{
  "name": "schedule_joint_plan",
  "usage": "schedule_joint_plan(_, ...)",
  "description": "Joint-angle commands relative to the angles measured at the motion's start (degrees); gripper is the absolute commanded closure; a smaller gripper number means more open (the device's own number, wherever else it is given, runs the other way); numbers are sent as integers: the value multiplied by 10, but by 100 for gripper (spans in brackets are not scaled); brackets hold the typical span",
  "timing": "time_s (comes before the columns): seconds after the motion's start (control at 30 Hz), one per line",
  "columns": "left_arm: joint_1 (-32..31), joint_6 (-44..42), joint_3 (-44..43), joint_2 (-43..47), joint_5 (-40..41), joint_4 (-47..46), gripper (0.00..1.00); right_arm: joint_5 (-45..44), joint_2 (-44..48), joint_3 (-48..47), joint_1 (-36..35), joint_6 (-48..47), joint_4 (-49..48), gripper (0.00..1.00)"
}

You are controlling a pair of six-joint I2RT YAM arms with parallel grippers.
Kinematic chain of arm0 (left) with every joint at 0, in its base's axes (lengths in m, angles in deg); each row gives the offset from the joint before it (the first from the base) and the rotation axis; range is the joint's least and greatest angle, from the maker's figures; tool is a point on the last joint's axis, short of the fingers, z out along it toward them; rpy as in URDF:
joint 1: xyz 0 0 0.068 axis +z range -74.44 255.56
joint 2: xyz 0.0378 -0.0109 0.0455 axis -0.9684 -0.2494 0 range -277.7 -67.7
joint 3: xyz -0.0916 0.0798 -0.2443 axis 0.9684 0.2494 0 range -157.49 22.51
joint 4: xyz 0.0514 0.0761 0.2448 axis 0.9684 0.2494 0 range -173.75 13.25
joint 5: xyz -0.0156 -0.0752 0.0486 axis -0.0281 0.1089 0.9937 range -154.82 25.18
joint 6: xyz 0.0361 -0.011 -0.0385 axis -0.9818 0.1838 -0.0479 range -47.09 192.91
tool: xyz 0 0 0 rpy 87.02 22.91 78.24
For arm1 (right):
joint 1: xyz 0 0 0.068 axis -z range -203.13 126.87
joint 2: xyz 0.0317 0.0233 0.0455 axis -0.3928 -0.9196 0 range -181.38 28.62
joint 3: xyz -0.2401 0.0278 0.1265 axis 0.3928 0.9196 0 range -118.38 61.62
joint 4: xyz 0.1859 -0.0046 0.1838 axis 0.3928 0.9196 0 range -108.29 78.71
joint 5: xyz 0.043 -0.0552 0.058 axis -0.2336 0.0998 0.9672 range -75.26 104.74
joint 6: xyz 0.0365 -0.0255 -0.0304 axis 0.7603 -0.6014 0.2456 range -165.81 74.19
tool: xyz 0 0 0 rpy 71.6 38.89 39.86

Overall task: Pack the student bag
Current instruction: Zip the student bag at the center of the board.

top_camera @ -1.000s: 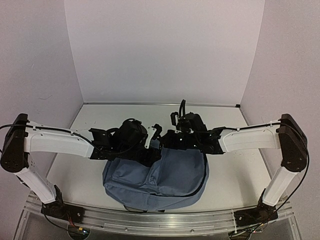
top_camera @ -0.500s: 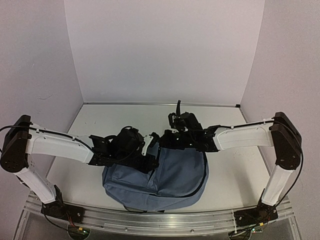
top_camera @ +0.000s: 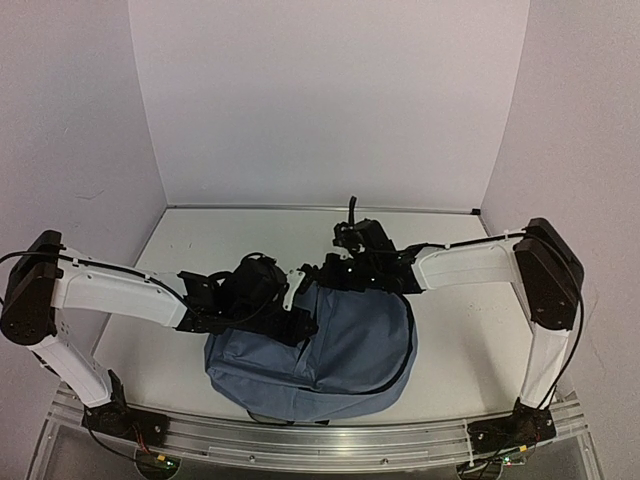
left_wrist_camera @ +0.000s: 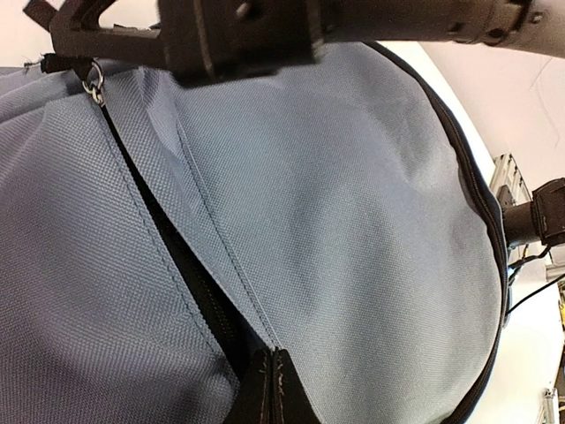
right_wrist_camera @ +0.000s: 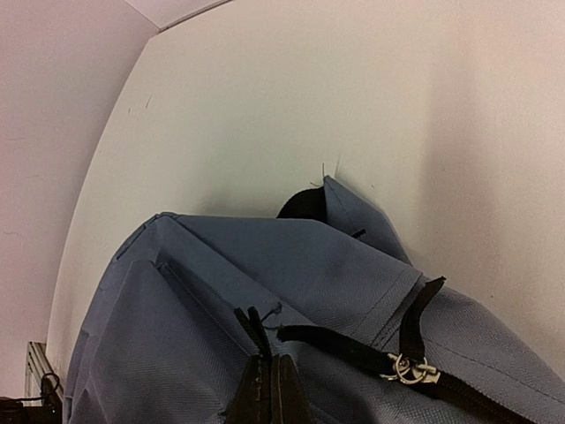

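The student bag, a dusty-blue backpack, lies flat at the near middle of the table. My left gripper is shut on the blue flap edge beside the open black zip; its jaws pinch that fabric. My right gripper is at the bag's top edge, close to the left one. In the right wrist view its jaws are shut on a thin black tab of the bag. A metal zip ring with a black pull strap lies just right of it.
White walls close the table on the left, back and right. An aluminium rail runs along the near edge. The right arm's black gripper body hangs over the bag's top in the left wrist view, by a zip ring.
My right gripper has moved left along the bag's top edge, closer to the left gripper. My left arm has sunk slightly. The bag's top has hardly changed.
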Motion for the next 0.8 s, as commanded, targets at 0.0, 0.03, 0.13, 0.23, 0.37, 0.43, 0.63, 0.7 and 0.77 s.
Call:
schedule_joint_plan(0.0, -22, 6, 8, 14, -51, 37, 100, -32, -30, -38, 36, -7, -33, 100)
schedule_joint_plan(0.03, -22, 6, 8, 15, -48, 38, 100, -28, -35, -40, 40, -5, -33, 100)
schedule_joint_plan(0.13, -22, 8, 8, 17, -38, 42, 100, -21, -48, -44, 46, -3, -33, 100)
schedule_joint_plan(0.23, -22, 11, 7, 20, -31, 45, 100, -20, -52, -40, 47, -2, -33, 100)
schedule_joint_plan(0.37, -22, 11, 9, 24, -35, 45, 100, -13, -48, -38, 53, -2, -33, 100)
schedule_joint_plan(0.43, -21, 18, 8, 30, -27, 51, 100, -1, -41, -39, 55, -6, -33, 100)
schedule_joint_plan(0.63, 2, 52, 7, 54, 11, 61, 100, 52, -6, -53, 55, -40, -28, 81)
schedule_joint_plan(0.7, 13, 60, 2, 55, 15, 65, 98, 51, 8, -50, 55, -42, -24, 69)
schedule_joint_plan(0.77, 25, 72, -3, 53, 15, 69, 97, 48, 28, -45, 55, -43, -20, 61)
